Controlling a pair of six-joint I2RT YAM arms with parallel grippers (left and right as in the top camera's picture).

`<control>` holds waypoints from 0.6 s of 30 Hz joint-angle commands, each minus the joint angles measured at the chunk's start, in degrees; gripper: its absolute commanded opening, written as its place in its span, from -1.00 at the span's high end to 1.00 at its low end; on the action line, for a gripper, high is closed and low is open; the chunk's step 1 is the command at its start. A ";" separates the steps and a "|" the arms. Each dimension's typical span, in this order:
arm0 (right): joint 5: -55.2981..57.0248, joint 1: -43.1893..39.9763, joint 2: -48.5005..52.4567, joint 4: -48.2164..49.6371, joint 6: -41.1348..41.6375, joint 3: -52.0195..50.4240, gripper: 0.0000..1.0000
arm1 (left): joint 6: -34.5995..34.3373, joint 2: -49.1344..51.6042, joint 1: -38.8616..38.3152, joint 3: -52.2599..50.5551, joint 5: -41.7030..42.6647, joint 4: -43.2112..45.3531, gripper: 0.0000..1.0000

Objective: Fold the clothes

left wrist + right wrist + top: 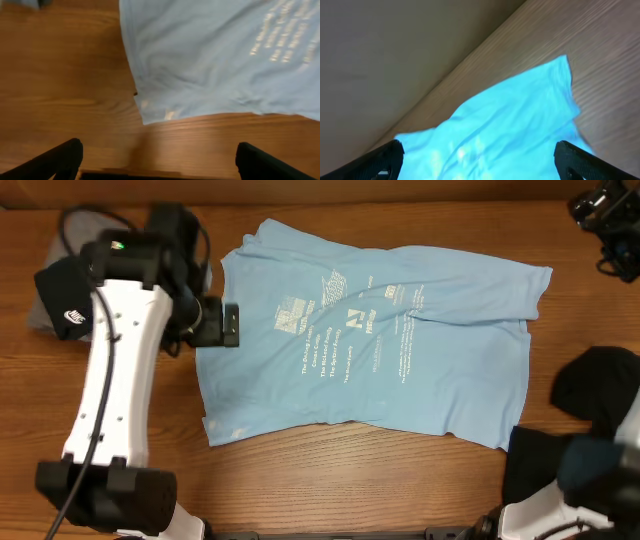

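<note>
At the left of the table [330, 480], the left gripper [157, 148] hangs wide open and empty, just beside the left edge of the light blue T-shirt [400, 340], with a corner dead ahead. The shirt lies flat, long axis left-right. The right gripper [477, 150] is wide open, holding nothing. The left arm looks nearer.

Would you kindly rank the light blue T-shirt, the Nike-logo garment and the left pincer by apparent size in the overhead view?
1. light blue T-shirt
2. Nike-logo garment, partly hidden by the left arm
3. left pincer, smallest even though likely nearer the camera
</note>
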 commanded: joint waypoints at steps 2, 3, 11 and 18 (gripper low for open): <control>-2.54 0.02 -2.32 -5.05 -0.11 0.68 -1.00 | -5.99 0.07 0.68 -15.69 2.60 7.19 -0.81; -2.51 0.02 -2.29 -6.21 -0.09 0.68 -1.00 | -6.32 0.07 0.68 -18.56 3.15 8.94 -0.75; -2.43 0.20 -1.99 -14.78 -0.11 0.09 -1.00 | -7.85 0.07 1.09 -41.00 7.87 28.22 -0.48; 1.16 0.24 -0.13 -18.88 -0.11 0.09 -1.00 | -9.99 0.07 1.11 -52.04 8.20 39.85 0.11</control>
